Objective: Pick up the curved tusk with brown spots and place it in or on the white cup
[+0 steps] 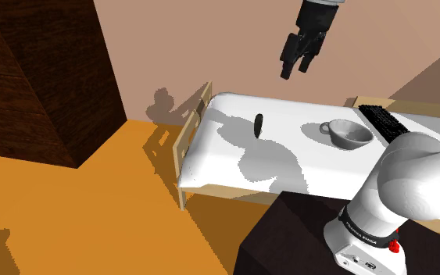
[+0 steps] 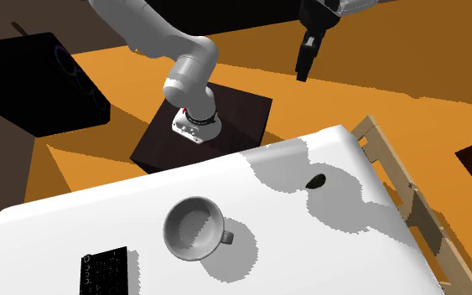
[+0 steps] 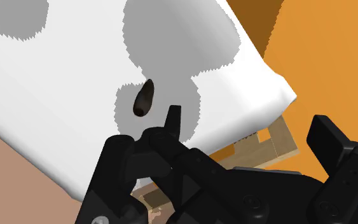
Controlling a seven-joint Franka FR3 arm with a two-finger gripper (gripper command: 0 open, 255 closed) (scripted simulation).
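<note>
In the shoulder view the gripper [image 1: 298,64] hung high above the white surface [image 1: 234,160], its fingers apart and holding nothing. The tusk [image 1: 258,123], a small dark sliver, lay on that surface well apart from the white cup [image 1: 348,132], on the cup's handle side. A dark keyboard [image 1: 382,119] sat near the cup's opposite side. The step in hand looked like the approach. I judged it wanted the hand brought straight over the tusk before any descent, with the jaws kept wide until they straddled it (a thing that slim offers little to bite on).

The second exterior view looked down into the cup [image 2: 194,229], showing an empty bowl that the shoulder view gave only side-on. That helps in judging the later drop. The tusk [image 2: 315,180] lay well apart from the cup, close to the edge of the surface. The gripper [image 2: 304,63] was farther from the cup again, though its height made it hard to tell what it hung over.

The wrist view alone gave the tusk's [image 3: 144,100] form: dark brown, thick at one end and tapering to a point (no spots could be made out). It lay ahead of one finger [image 3: 171,121] rather than midway between the two. I judged the hand needed to shift sideways, then turn so the fingers would close across the narrow width.
</note>
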